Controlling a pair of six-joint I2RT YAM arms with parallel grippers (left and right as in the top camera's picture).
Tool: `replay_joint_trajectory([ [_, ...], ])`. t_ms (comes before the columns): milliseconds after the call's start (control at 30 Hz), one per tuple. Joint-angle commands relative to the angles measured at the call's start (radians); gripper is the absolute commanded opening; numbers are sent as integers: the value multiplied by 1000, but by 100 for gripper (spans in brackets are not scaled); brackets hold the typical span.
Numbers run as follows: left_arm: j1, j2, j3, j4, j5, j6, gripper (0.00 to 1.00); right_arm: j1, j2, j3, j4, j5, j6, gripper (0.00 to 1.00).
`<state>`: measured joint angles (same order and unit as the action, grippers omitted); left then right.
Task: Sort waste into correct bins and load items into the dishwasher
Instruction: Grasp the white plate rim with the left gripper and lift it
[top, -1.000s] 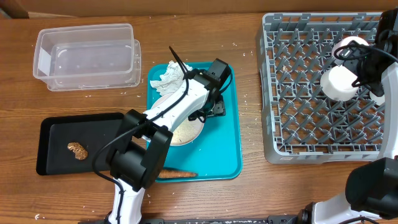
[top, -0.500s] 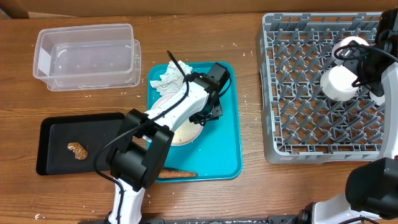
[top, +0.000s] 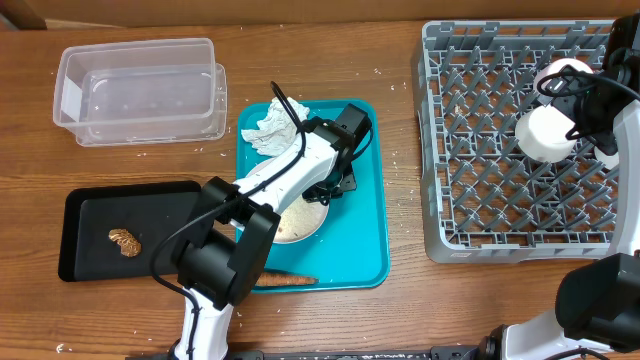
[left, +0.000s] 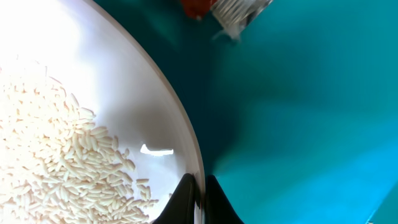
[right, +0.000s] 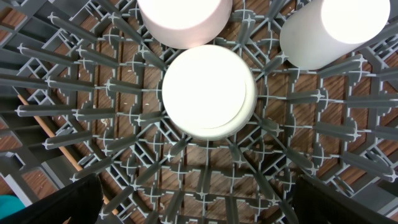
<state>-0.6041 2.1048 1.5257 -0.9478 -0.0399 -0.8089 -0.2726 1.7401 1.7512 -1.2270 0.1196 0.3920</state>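
At the left fingertips: the left gripper (left: 199, 202) is closed on the rim of the plate (left: 124, 81), one finger on each side of the edge (a thin pinch, not a deep hold).
On the plate: loose rice (left: 56, 168) lies in a heap inward of the rim, near the grip but not under it.
Under the plate: the teal tray (left: 298, 112) carries it; overhead, the plate looks flat on the tray.
Step in hand: as I judge it, raising the plate by its rim so the rice can be tipped out before the plate is loaded.
Doing it well: lift slowly and keep the plate level, since a rim pinch invites sagging and the grains will slide. Tilt only once the low edge is over a bin.
Litter close by: a red wrapper (left: 194, 6) sits just past the rim, a napkin (top: 267, 126) is at the tray's far corner and a carrot (top: 285, 281) is at its near edge; steer clear of all three.
Bins: the black tray (top: 90, 215), holding a brown lump (top: 124, 241), is on the worktop left of the teal tray and looks the likelier place for food. The clear tub (top: 140, 95) stands beyond it.
Far side: the dish rack (top: 500, 200) holds several white cups (right: 208, 93). The right gripper (right: 199, 205) hangs above it with its jaws wide apart, carrying nothing.
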Motion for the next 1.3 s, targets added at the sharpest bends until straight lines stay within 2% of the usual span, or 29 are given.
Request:
replay_joint_trajectory([
  [0,-13,16,4,-25,11,-7,4,0,-23,22,2,7,8,100],
  [267,-17,15,82,-141,5,-6,4,0,-23,22,2,7,8,100],
  [533,-26,15,254,-350,-116,-11,4,0,-23,22,2,7,8,100],
  [700,-27,15,320,-426,-159,-10,4,0,-23,22,2,7,8,100],
  [1167,-27,13,338,-557,-266,-8,4,0,-23,22,2,7,8,100],
  [1267,-21,12,339,-595,-306,-37,4,0,-23,22,2,7,8,100],
])
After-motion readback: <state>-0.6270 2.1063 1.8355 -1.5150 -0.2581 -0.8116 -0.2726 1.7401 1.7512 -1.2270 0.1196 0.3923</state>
